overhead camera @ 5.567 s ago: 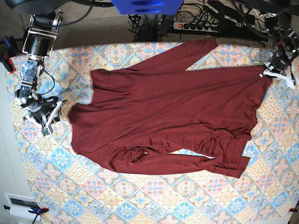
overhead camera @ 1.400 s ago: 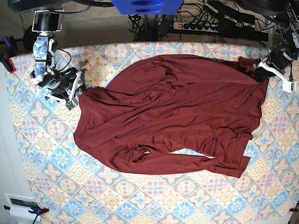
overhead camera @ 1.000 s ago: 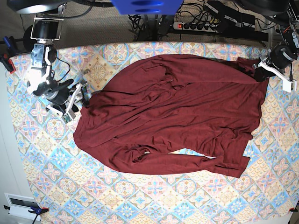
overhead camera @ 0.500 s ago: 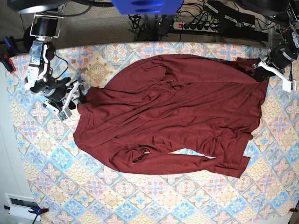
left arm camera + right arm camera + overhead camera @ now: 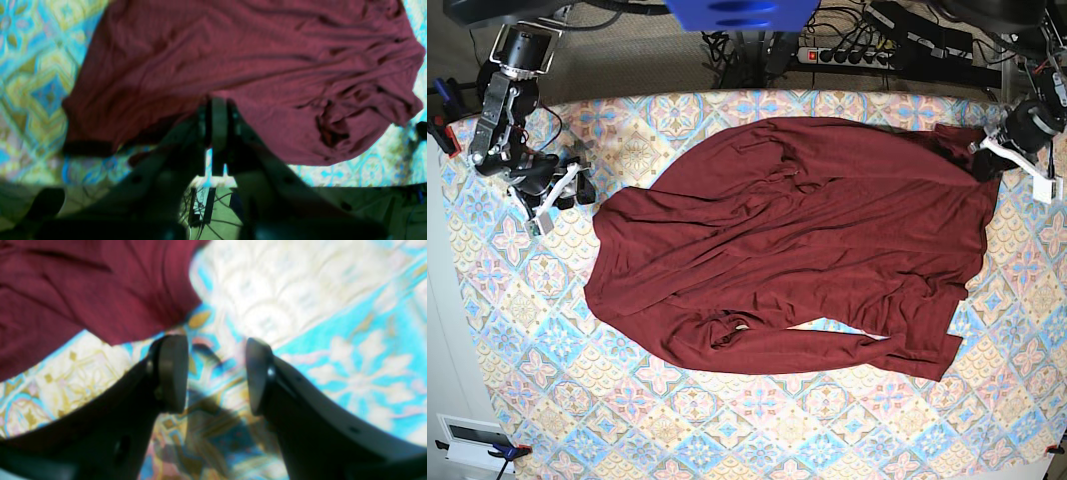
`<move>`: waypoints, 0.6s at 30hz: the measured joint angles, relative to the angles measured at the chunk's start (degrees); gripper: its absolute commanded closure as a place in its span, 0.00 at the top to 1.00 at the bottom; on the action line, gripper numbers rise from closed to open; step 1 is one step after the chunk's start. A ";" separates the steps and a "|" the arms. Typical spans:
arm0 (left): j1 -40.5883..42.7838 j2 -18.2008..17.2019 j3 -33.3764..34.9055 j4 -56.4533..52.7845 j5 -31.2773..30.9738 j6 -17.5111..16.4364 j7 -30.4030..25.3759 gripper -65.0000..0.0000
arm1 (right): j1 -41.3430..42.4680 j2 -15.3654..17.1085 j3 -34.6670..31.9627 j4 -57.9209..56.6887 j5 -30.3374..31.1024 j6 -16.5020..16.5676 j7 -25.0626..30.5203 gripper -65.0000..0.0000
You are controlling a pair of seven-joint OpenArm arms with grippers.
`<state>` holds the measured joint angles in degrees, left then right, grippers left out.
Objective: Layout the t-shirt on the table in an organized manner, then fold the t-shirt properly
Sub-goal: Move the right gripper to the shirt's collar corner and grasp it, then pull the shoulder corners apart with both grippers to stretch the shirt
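Behind the far edge of the work surface runs a strip of grey-beige floor, seemingly carpet, strewn with a tangle of black cables (image 5: 757, 45) and a black power strip (image 5: 852, 55) with a red switch and several plugs in it. A blue rounded housing (image 5: 742, 12) juts in at the top centre, probably part of a stand, above a dark post. At the lower left corner a white panel with a dark slot (image 5: 472, 437) sits on a pale surface, and the light is even and bright, without hard shadows

Robot lab: power strip (image 5: 852, 55), cables (image 5: 737, 45) behind the table (image 5: 757, 420).
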<state>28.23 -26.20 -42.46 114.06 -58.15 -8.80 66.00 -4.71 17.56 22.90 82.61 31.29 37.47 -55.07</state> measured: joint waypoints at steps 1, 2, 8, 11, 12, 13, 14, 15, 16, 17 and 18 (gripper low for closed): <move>-0.28 0.02 0.07 -0.20 0.07 0.02 0.02 0.00 | 0.04 -0.59 0.42 -0.52 0.59 0.00 0.55 0.42; -0.33 0.09 0.15 -0.28 0.07 0.02 0.04 0.00 | 0.17 -0.79 0.55 -0.98 1.18 0.02 0.57 0.42; -0.42 0.07 0.15 -0.39 -0.02 0.00 0.07 0.00 | 0.63 -2.19 0.74 -2.38 1.79 0.00 2.05 0.42; -0.42 0.02 0.15 -0.39 0.39 0.02 0.07 0.00 | 0.74 -2.86 0.59 -2.38 1.75 -0.02 2.05 0.42; -0.44 0.04 0.15 -0.39 0.44 0.02 0.07 0.00 | 0.76 -3.15 0.57 -2.38 1.77 0.00 2.14 0.42; -0.42 0.04 0.15 -0.39 0.46 0.02 0.04 0.00 | 0.76 -3.26 0.55 -2.38 1.95 0.02 2.12 0.42; -0.42 0.04 0.15 -0.39 0.48 0.02 0.07 0.00 | 0.79 -3.32 0.46 -2.38 2.16 0.04 2.14 0.42; -0.44 0.02 0.15 -0.39 0.48 0.04 0.07 0.00 | 0.94 -3.34 0.46 -2.38 2.14 0.07 2.03 0.42; -0.44 0.00 0.15 -0.39 0.48 0.02 0.07 0.00 | 1.46 -3.74 0.48 -2.45 2.03 0.07 1.16 0.42; -0.44 0.02 0.15 -0.39 0.46 0.02 0.07 0.00 | 2.10 -4.09 0.55 -2.45 1.66 0.02 0.79 0.42; -0.44 0.02 0.15 -0.39 0.48 0.02 0.04 0.00 | 2.84 -4.31 0.46 -2.56 1.44 0.02 0.55 0.42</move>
<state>27.79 -26.17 -42.30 113.67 -57.67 -8.78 66.04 -1.87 13.26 23.35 80.05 32.73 37.50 -54.52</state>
